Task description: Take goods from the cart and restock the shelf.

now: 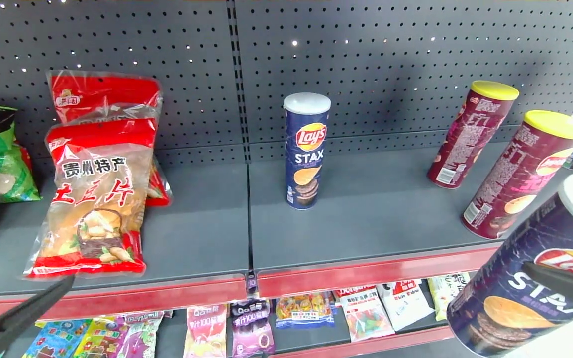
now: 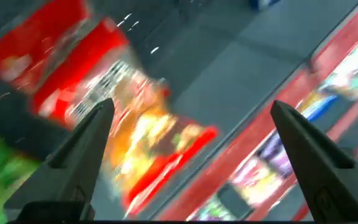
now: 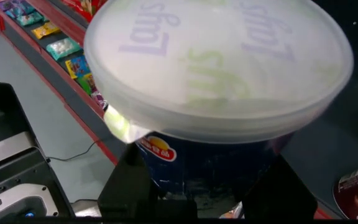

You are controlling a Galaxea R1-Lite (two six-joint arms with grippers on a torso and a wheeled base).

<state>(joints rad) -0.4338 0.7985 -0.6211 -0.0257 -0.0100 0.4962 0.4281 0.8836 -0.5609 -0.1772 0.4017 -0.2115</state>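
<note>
On the shelf [image 1: 366,219], a front bag [image 1: 95,199] leans left against a rear bag [image 1: 102,97]. A middle can [image 1: 306,151] stands at centre, with a far can [image 1: 470,134] and a near can [image 1: 523,174] to the right. Before the shelf's right end, the right claw [image 3: 201,196] clasps a held can [image 1: 515,298]. Packets [image 1: 366,313] lie on the lower shelf [image 1: 391,340].

Navy chip can [image 1: 505,293] with white lid, maroon cans [image 1: 470,136] yellow-lidded, red snack bags [image 1: 92,199]

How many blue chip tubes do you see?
2. The standing blue tube is upright midway along the shelf; the held blue tube is in the right gripper. Others may be hidden.
</note>
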